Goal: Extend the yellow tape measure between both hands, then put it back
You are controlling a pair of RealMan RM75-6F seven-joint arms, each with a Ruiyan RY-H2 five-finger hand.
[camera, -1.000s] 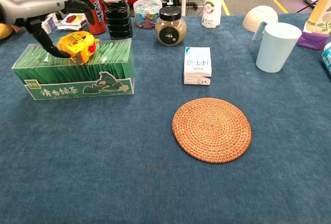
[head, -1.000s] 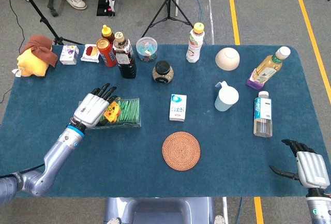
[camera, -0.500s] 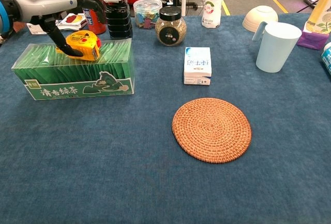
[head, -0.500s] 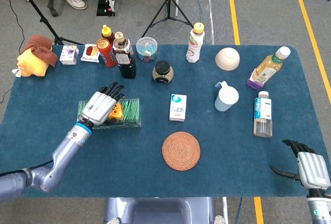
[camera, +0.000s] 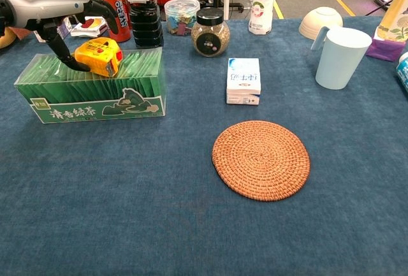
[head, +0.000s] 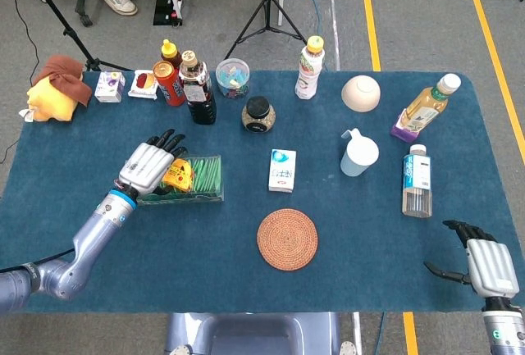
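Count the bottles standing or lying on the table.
5, though some may be hidden. Back left: yellow-capped bottle, dark sauce bottle. Back centre: drink bottle. Right: juice bottle, water bottle. The red one may be a can.

The left hand point(camera: 44, 3) hides part of the yellow tape measure point(camera: 99, 56); grip unclear

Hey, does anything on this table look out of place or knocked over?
One oddity: the yellow tape measure sits tilted on top of the green tea box, under the left hand, not on the cloth. The clear water bottle lies flat near the right edge. Nothing looks spilled.
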